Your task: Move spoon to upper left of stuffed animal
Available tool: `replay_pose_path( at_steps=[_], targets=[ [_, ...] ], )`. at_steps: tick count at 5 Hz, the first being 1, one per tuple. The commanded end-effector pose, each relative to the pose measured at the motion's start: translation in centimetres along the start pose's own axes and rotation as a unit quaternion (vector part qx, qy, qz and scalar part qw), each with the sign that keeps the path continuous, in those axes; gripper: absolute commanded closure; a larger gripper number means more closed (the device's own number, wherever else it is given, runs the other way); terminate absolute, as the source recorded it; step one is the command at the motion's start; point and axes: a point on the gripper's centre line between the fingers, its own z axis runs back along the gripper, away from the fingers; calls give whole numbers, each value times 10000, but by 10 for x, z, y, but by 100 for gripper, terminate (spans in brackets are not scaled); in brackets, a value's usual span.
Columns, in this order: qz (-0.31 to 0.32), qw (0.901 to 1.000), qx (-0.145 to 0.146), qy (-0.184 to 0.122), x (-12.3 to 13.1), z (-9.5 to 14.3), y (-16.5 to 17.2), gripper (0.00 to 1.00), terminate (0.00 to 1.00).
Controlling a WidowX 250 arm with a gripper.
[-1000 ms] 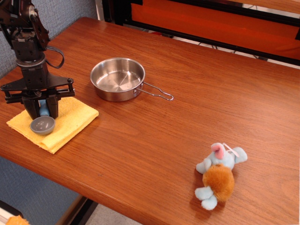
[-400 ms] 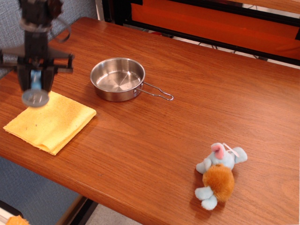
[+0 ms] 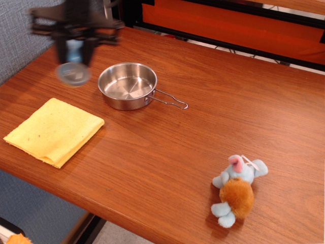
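Observation:
My gripper [image 3: 74,52] is blurred with motion, high above the table's back left, just left of the steel pan. It is shut on the spoon's light-blue handle; the spoon's [image 3: 73,73] round grey bowl hangs below the fingers. The stuffed animal [image 3: 235,190], with light-blue limbs, an orange-brown body and a pink patch, lies near the table's front right edge, far from the gripper.
A steel pan [image 3: 127,85] with a wire handle pointing right stands at the back middle. A folded yellow cloth [image 3: 53,130] lies at the front left. The wooden table's [image 3: 203,127] front edge runs diagonally below the cloth and the toy.
The gripper lifted the spoon off the yellow cloth and carried it up and to the right, towards the pan. The cloth, pan and toy stayed put.

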Motion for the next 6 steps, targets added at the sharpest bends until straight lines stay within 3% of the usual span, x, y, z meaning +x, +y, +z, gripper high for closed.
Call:
replay_pose_path(
  at_steps=[1, 2, 3, 4, 6],
  targets=[
    [-694, 9917, -1047, -284, -31, 35, -80, 100, 0],
    [-990, 9872, -1220, -282, -48, 28, -121, 100, 0],
    [-1195, 9864, -1048, -407, -66, 12, -151, 100, 0],
    [-1268, 9853, -1125, -200, -70, -3, -168, 100, 0],
    [-1495, 9829, -1057, -175, -69, -22, -180, 100, 0]
  ],
)
